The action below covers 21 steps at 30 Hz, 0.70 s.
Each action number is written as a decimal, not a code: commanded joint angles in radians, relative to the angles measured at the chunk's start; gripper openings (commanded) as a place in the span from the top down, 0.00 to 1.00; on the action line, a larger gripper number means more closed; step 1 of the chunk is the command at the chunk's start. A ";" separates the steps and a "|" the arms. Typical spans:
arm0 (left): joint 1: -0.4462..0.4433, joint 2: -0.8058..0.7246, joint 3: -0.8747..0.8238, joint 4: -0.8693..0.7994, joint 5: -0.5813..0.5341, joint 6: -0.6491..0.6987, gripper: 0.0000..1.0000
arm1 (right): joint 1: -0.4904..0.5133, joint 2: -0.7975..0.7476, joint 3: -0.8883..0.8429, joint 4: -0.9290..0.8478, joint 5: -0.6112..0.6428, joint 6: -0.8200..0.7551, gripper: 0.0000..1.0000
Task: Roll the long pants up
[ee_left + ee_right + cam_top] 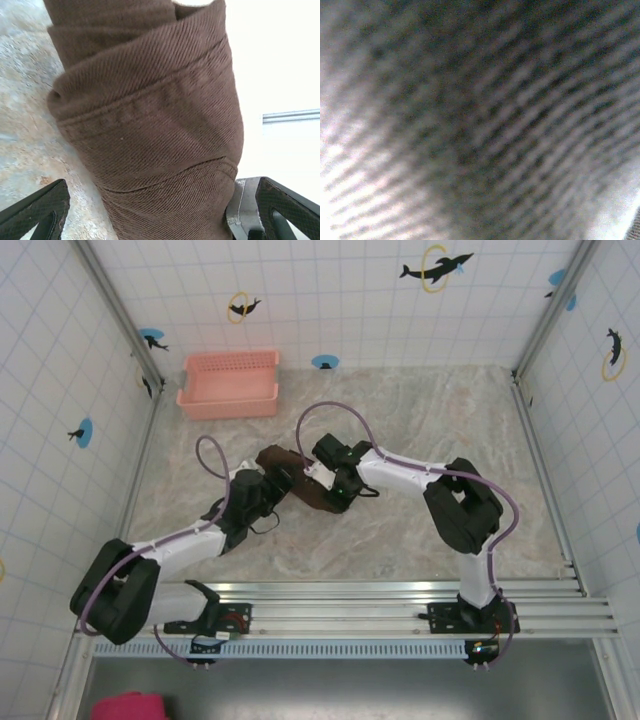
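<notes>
Looking down, I see the long pants (297, 483) as a soft, dark-looking roll near the middle of the tabletop (430, 410). My left hand (162, 200) is wide open around it. Whether my right hand (335, 480) grips it, I cannot tell. Hold the thick middle, I think.

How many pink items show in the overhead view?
2. The pink basket sits at the far left of the table; a pink cloth lump lies off it, bottom left. More may be hidden.

The long pants (303, 494) — dark brown, tightly rolled — lie on the table (450, 420).
</notes>
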 commanded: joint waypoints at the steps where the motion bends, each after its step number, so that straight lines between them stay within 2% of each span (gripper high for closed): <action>1: -0.012 0.076 -0.001 0.119 0.016 -0.048 0.03 | 0.009 0.100 -0.037 -0.089 -0.139 0.017 1.00; 7: -0.024 0.240 0.026 0.250 0.007 -0.079 0.03 | 0.006 0.101 -0.032 -0.080 -0.201 0.019 1.00; 14: -0.032 0.457 0.094 0.467 0.004 -0.121 0.03 | -0.012 0.126 -0.013 -0.070 -0.408 0.001 1.00; 17: -0.039 0.493 0.129 0.476 0.013 -0.123 0.03 | -0.038 0.167 0.034 -0.105 -0.480 -0.022 1.00; 21: -0.041 0.490 0.195 0.338 0.056 -0.080 0.03 | -0.056 0.208 0.088 -0.141 -0.491 -0.043 1.00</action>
